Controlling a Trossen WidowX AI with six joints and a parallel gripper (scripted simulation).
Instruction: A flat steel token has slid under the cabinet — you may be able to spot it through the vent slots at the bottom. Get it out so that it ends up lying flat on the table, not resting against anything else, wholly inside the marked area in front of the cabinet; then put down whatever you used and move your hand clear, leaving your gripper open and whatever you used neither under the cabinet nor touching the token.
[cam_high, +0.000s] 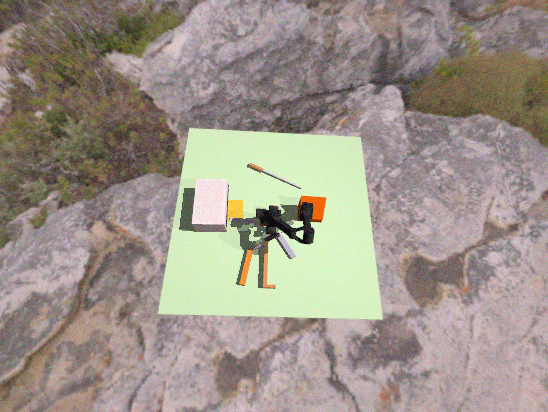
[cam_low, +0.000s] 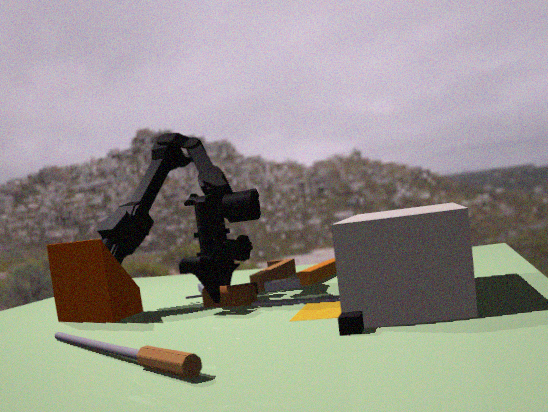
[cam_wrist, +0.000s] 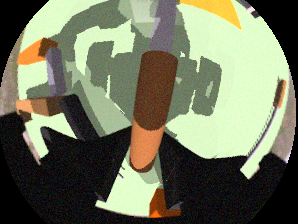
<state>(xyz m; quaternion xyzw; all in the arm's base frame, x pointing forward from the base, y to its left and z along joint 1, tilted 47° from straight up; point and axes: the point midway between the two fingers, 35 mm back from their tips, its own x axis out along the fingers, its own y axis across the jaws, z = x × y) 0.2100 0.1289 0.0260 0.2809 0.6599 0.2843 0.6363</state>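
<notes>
The pale cabinet (cam_high: 210, 202) (cam_low: 400, 270) stands on the green table. The marked area is a flat yellow patch (cam_high: 235, 209) (cam_low: 320, 311) (cam_wrist: 215, 11) in front of it. My gripper (cam_low: 216, 300) (cam_wrist: 147, 131) points down and is shut on the orange-brown handle (cam_low: 241, 295) (cam_wrist: 157, 92) of a tool. The tool's grey shaft (cam_wrist: 164, 32) runs from the handle toward the cabinet side. The handle is just above the table, with its shadow below. The token is not visible in any view; the vent slots cannot be made out.
A stick with an orange handle (cam_high: 255, 167) (cam_low: 170, 361) (cam_wrist: 281, 94) lies to one side. Orange bars (cam_high: 245, 267) (cam_high: 266, 265) and a grey bar (cam_high: 286, 246) lie on the other. An orange block (cam_high: 320, 209) (cam_low: 80, 282) stands by the arm's base. A small black block (cam_low: 350, 323) is at the cabinet's corner.
</notes>
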